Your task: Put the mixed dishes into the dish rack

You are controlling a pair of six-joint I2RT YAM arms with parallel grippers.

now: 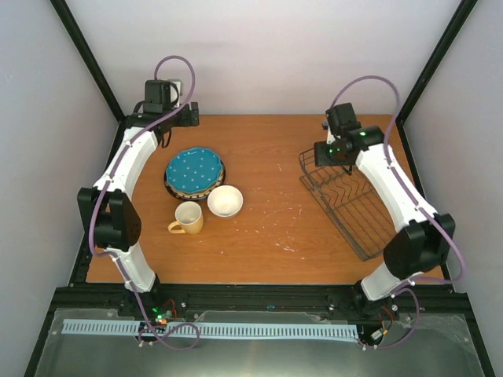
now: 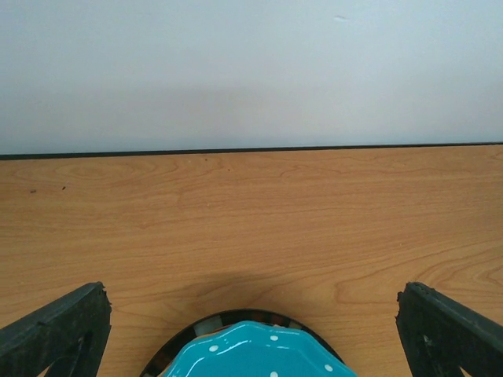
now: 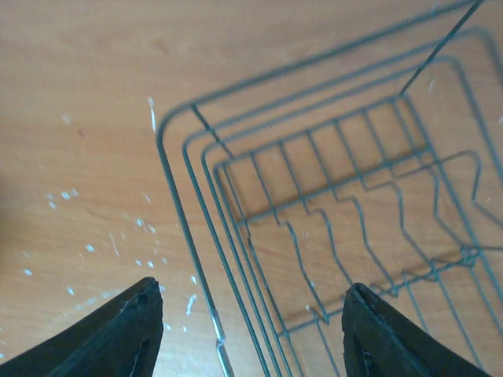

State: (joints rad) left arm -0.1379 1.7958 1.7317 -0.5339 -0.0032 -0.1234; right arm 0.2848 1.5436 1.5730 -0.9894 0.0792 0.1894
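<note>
The orange-brown wooden surface [image 1: 267, 228] carries everything. On its right side lies the rectangular dark wire dish rack [image 1: 350, 200], set at an angle, with its near end partly hidden behind the white right arm. The right wrist view shows a large part of the rack with a rounded corner [image 3: 338, 220], the rest being cut off by the frame.

Well apart from it, on the left, the teal white-dotted plate [image 1: 194, 169] tops a stack. What lies under it shows only as a dark patterned rim [image 1: 177, 191], and I cannot tell how many plates are there. In the left wrist view just the far edge of the teal plate [image 2: 255, 353] enters at the bottom.

The round cream bowl [image 1: 225, 200] stands just beside the stack's near edge. The small yellow mug [image 1: 189, 217] is next to the bowl, its handle to the left.

The left hand [image 1: 182, 115] sits at the far left of the surface, released and fully spread [image 2: 251, 294], grasping nothing. The right hand [image 1: 328, 151] hangs over the rack's far corner with fingers parted [image 3: 251, 289]. A rim wire runs between them, and contact cannot be made out.
</note>
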